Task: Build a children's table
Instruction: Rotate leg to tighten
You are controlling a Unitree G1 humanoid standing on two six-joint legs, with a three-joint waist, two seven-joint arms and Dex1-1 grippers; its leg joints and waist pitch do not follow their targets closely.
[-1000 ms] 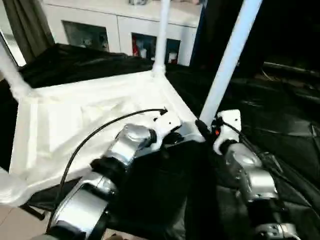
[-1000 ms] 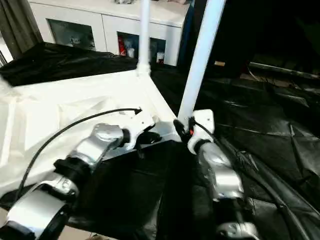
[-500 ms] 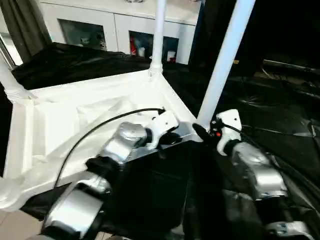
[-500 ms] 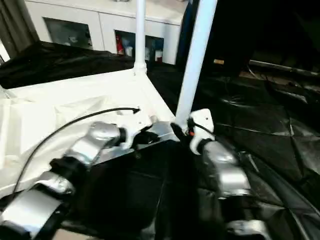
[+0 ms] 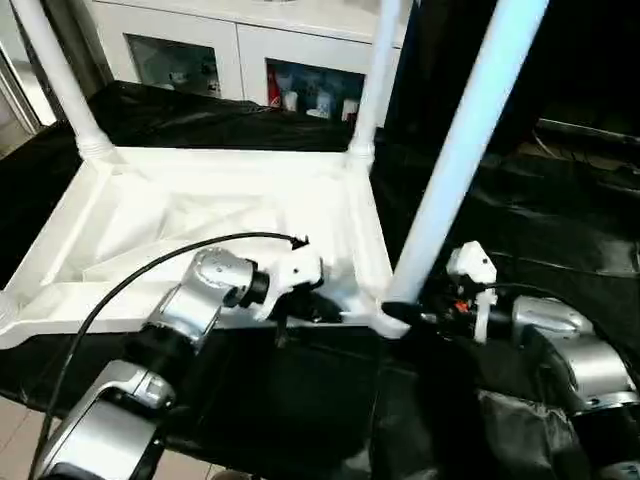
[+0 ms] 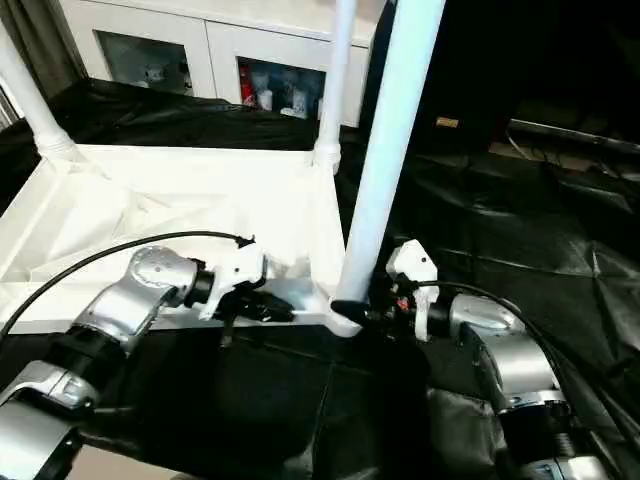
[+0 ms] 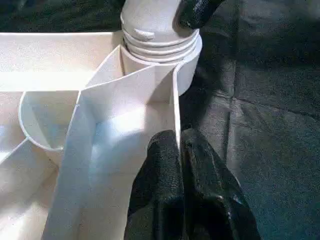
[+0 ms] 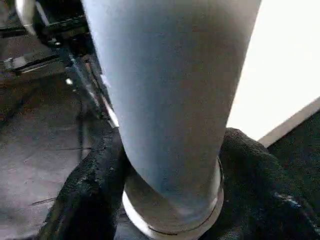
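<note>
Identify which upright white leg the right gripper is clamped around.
The nearest leg, at the tabletop's near right corner; the right gripper wraps its base, unlike the two farther legs.

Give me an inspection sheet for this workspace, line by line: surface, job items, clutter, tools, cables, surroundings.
Surface: black-draped work table, cloth creased.
Job items: white plastic rectangular tabletop lying upside down; three white tube legs seen standing in its corner sockets, nearest one.
Clutter: nothing seen.
Tools: left tool pinches the tabletop's rim wall; right tool grips the nearest leg's base.
Cables: black cable arcs over the left forearm.
Surroundings: white cabinet with glass doors behind.
</note>
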